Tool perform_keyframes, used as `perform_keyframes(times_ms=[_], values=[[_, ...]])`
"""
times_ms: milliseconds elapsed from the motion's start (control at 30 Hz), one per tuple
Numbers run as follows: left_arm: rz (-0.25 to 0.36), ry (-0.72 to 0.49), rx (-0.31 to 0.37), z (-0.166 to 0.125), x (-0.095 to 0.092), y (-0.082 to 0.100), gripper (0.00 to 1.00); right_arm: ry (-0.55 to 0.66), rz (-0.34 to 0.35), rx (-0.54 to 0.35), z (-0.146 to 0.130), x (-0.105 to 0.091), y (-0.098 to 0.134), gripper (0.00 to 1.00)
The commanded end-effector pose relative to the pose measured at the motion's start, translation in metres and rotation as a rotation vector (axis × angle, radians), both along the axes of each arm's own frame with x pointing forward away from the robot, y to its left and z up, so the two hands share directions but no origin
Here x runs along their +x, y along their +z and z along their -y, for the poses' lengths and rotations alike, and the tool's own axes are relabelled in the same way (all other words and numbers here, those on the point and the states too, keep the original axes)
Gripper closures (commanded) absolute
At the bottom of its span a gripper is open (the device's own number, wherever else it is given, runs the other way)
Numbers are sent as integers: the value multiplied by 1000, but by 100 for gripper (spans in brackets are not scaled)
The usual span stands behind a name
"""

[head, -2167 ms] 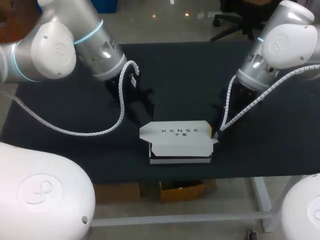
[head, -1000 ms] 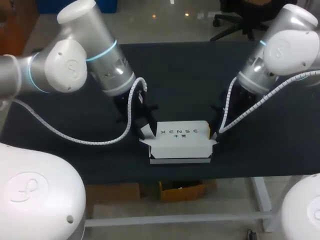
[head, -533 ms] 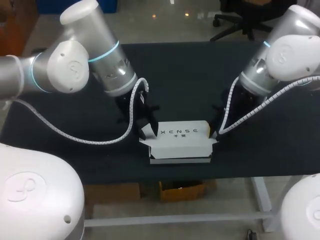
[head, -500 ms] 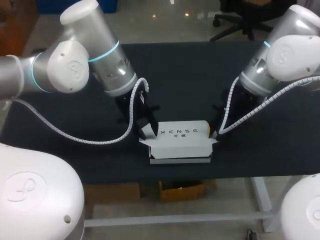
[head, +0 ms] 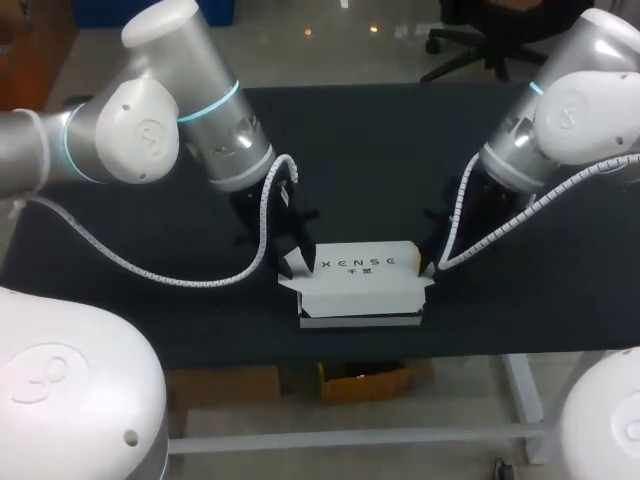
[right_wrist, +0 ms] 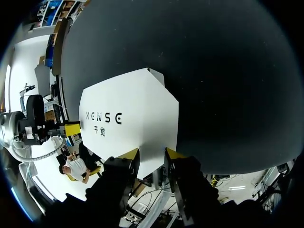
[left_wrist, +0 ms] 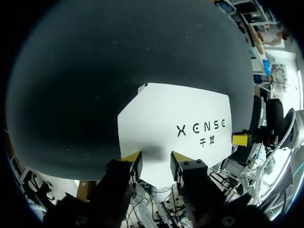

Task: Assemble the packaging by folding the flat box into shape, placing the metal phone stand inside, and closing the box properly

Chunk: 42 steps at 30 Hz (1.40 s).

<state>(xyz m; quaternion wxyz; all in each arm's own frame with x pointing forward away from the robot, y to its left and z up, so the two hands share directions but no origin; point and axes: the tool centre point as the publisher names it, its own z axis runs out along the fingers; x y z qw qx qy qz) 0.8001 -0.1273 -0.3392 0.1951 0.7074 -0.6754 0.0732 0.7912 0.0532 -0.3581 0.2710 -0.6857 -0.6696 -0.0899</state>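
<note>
The white box (head: 360,290) stands near the table's front edge, its printed lid (head: 362,262) lying over the top. My left gripper (head: 291,256) is at the box's left end. In the left wrist view this gripper (left_wrist: 155,161) is open, and the lid's side flap (left_wrist: 156,128) runs under and between its yellow fingertips (left_wrist: 132,158). My right gripper (head: 431,263) is at the box's right end. The right wrist view shows the gripper (right_wrist: 151,159) open as well, the narrowing right flap (right_wrist: 149,142) lying between its tips. No phone stand is visible.
A black cloth covers the table (head: 380,150), with bare room behind the box and to both sides. The box sits close to the front edge (head: 250,355). Each wrist view catches the other arm's yellow fingertip beyond the far end of the lid.
My left arm has come down at the box's left end, and its fingers have narrowed slightly over the flap. The right arm has hardly moved.
</note>
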Motion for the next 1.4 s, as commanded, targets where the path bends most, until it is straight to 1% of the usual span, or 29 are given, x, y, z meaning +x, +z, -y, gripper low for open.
perform_keyframes(times_ms=[33,100,200,233,333,367,433,467,500,600,700,767,867,967,1033,1267,1400], values=[[-1,0,7,2,1,0,62,0,0,1,0,0,0,67],[-1,0,7,2,1,0,59,0,0,1,0,0,0,69],[-1,0,7,2,1,0,56,0,0,1,0,0,0,67],[-1,0,7,2,1,0,56,0,0,1,0,0,0,65],[-1,0,7,2,1,0,56,0,0,1,0,0,0,65],[-1,0,7,2,1,0,56,0,0,1,0,0,0,65],[-1,0,7,2,1,0,56,0,0,1,0,0,0,71],[-1,0,7,2,1,0,55,0,0,1,0,0,0,71],[-1,0,7,2,1,0,55,0,0,1,0,0,0,71],[-1,0,7,2,1,0,56,0,0,1,0,0,0,65],[-1,0,7,2,1,0,56,0,0,1,0,0,0,67],[-1,0,7,2,1,0,59,0,0,1,0,0,0,72],[-1,0,7,2,1,0,62,0,0,1,0,0,0,75],[0,0,6,2,0,-1,61,0,0,1,0,0,0,77],[5,4,9,1,0,0,59,-4,0,2,0,-1,0,78],[17,2,16,2,-2,-1,55,-11,0,12,0,2,2,68],[18,1,20,2,-3,-2,55,-15,5,21,-1,1,4,68]])
